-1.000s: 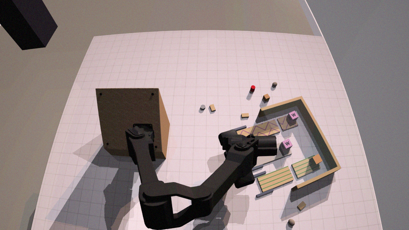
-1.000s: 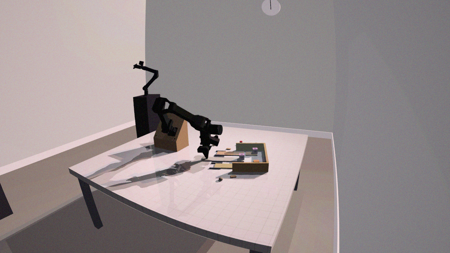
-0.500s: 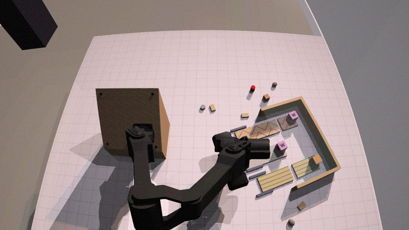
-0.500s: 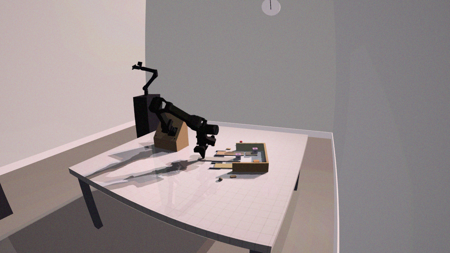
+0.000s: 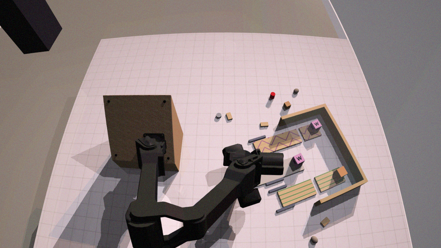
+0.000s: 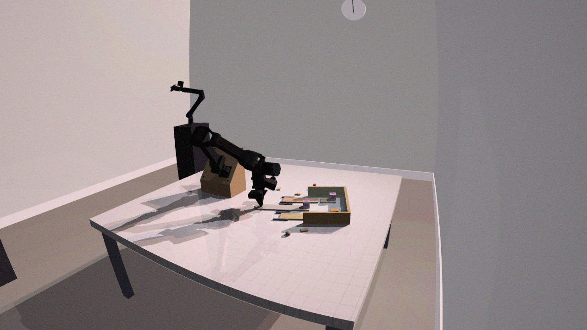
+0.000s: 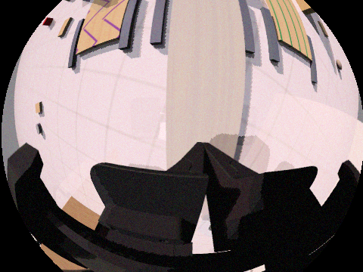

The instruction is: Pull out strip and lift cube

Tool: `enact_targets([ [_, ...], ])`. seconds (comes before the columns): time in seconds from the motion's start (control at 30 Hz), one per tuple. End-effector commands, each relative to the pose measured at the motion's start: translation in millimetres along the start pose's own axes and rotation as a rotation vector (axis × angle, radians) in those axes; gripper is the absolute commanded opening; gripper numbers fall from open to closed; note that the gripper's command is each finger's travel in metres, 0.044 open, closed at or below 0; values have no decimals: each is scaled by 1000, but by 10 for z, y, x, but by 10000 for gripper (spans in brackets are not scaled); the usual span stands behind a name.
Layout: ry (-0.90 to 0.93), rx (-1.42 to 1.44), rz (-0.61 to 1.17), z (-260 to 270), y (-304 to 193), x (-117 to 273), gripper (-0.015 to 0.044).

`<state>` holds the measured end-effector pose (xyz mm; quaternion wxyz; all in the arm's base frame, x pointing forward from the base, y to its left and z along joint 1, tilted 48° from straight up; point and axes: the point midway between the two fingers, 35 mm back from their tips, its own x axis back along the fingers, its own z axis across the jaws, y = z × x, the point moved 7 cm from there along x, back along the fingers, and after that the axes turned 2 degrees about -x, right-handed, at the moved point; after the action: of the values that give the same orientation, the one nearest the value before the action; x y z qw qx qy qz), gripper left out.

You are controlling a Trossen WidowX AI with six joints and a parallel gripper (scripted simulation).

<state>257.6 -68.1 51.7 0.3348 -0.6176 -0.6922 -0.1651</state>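
My gripper (image 6: 260, 204) (image 7: 202, 147) is shut with nothing between the fingers. Its tips are down at the top of the plain pale strip (image 5: 288, 172) (image 6: 283, 208) (image 7: 206, 75), near its arm-side end; contact cannot be made out. The arm hides the tips in the top view. This middle strip shows no gap and carries a pink W cube (image 5: 298, 158) (image 6: 303, 202) on its far end. The purple zigzag strip (image 5: 277, 141) (image 7: 102, 26) has a gap before its far piece (image 5: 306, 134), which carries another W cube (image 5: 315, 124) (image 6: 332, 196). The green-lined strip (image 5: 296, 192) is also split; its far piece carries an orange cube (image 5: 341, 171).
Wooden walls (image 5: 345, 141) (image 6: 326, 218) enclose the far ends on three sides. Low grey rails (image 5: 277, 188) (image 7: 159, 23) flank the strips. A red cylinder (image 5: 272, 95), small blocks (image 5: 264, 124) (image 5: 325, 221) and a ball (image 5: 314, 239) lie around. The arm's wooden base (image 5: 138, 120) stands left.
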Motion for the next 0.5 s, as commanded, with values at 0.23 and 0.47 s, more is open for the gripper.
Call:
enact_targets([
  [0.23, 3, 3, 29, -8, -242, -50, 0],
  [0.47, 3, 3, 29, -13, -345, -48, 0],
])
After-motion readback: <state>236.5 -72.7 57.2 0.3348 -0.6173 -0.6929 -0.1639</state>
